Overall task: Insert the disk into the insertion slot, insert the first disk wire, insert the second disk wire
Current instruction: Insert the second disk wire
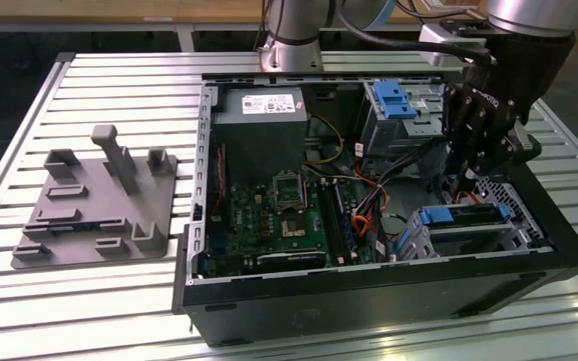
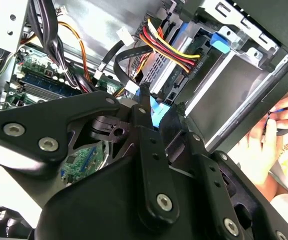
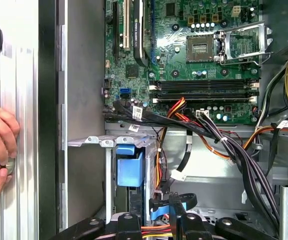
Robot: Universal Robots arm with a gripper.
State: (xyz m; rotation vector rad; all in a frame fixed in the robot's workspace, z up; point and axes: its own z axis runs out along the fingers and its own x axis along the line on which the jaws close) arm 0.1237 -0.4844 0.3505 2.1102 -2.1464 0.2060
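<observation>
Slatted metal table [image 1: 118,301]; disk [image 1: 466,216] in insertion slot [image 1: 515,197]; gripper [image 3: 161,212] part open at blue wire connector [image 3: 158,206].

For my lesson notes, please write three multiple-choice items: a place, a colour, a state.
1. Relative to the computer case, the grey fixture lies: A inside; B outside, on the table; C on top.
2. The disk's frame is: A white; B pink; C blue.
3. The disk is: A in the insertion slot; B on the table; C in the gripper.
B: it rests on the table. C: blue plastic shows. A: it sits in the slot; the gripper is part open at a blue connector.
</observation>
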